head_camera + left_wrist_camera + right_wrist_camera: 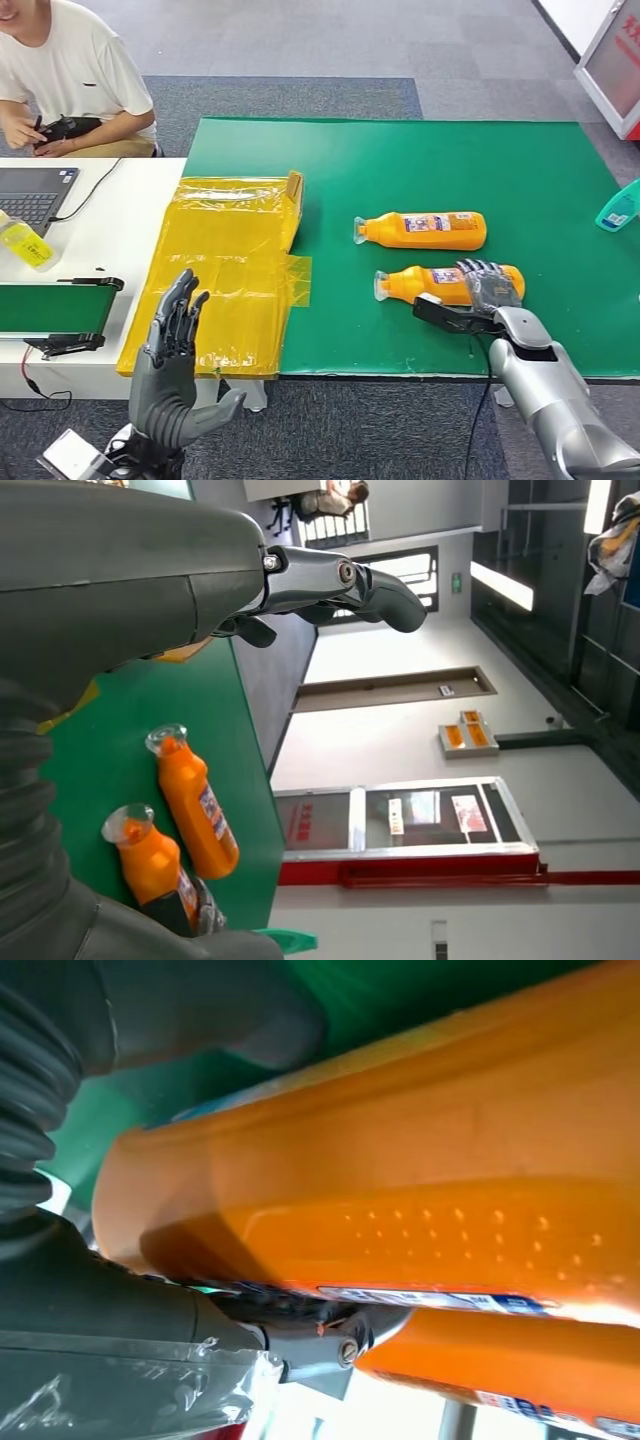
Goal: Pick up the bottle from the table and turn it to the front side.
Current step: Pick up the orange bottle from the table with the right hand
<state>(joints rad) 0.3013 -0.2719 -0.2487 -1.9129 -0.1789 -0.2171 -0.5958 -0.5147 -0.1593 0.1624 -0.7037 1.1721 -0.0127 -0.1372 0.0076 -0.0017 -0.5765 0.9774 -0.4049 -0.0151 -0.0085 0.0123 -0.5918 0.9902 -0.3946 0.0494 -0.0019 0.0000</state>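
Two orange bottles lie on their sides on the green mat [528, 180], caps pointing left. My right hand [483, 290] grips the near bottle [423, 283] around its base end, fingers draped over the top and thumb along the near side; the bottle still rests on the mat. In the right wrist view this bottle [423, 1190] sits between thumb [151, 1330] and fingers, with the far bottle [513, 1360] behind it. That far bottle [426, 230] lies free. My left hand [175, 340] is raised and open by the table's front edge. The left wrist view shows both bottles [198, 810] [147, 860].
A yellow plastic sheet [226, 270] covers the left part of the mat. A person [68, 80] sits at the far left behind a laptop [34, 195]. A small green conveyor [53, 305] and a yellow bottle [26, 245] lie at left. A teal bottle [620, 205] sits at the mat's right edge.
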